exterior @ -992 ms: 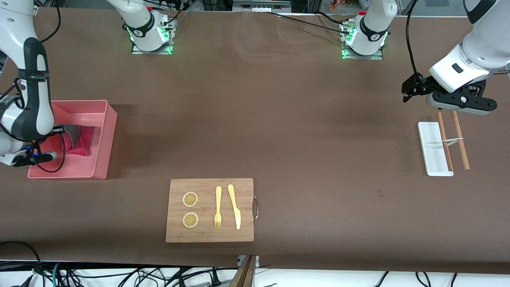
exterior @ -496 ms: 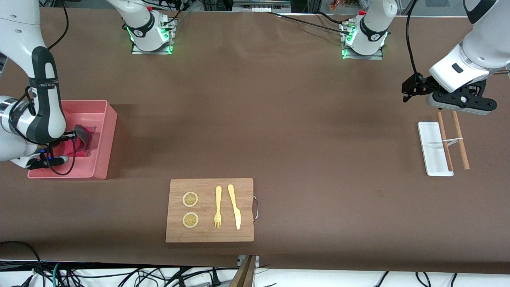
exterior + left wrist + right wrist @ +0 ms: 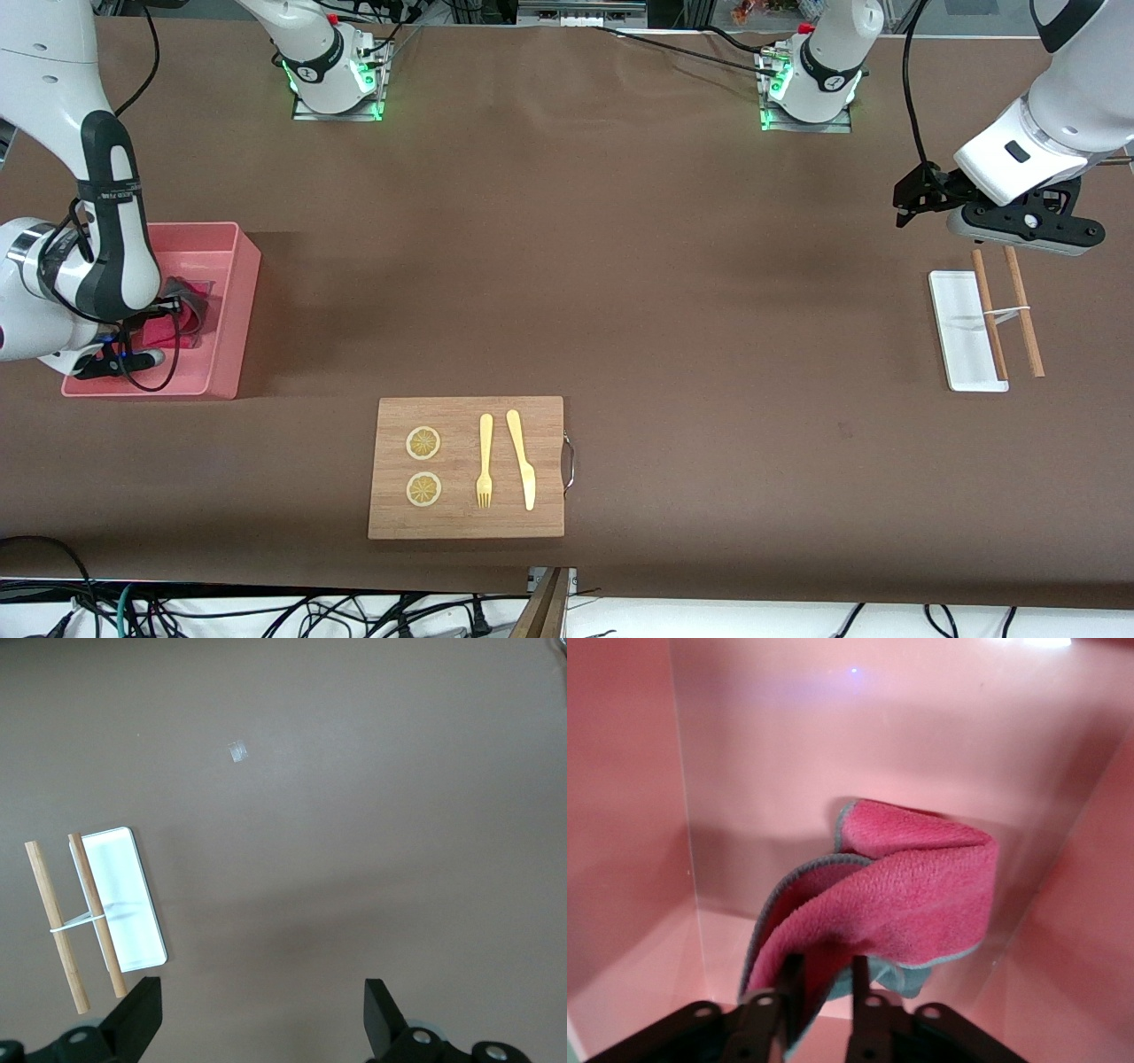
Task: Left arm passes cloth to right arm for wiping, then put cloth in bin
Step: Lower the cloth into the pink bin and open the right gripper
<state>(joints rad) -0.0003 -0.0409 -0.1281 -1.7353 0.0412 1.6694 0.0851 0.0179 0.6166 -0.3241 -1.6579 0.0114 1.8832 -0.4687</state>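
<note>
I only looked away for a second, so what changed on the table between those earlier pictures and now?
The right gripper has sunk deeper into the bin, taking the cloth down with it; its fingers are parted slightly, the cloth's edge between them. The left gripper stayed open, waiting above the table near the white tray and wooden sticks. The cutting board didn't move.

Cloth (image 3: 182, 312): partly hidden by the right arm in front view.
Bin (image 3: 232, 301): one end covered by that arm.
Right gripper (image 3: 819, 979): fingertips slightly parted, cloth between them.
</note>
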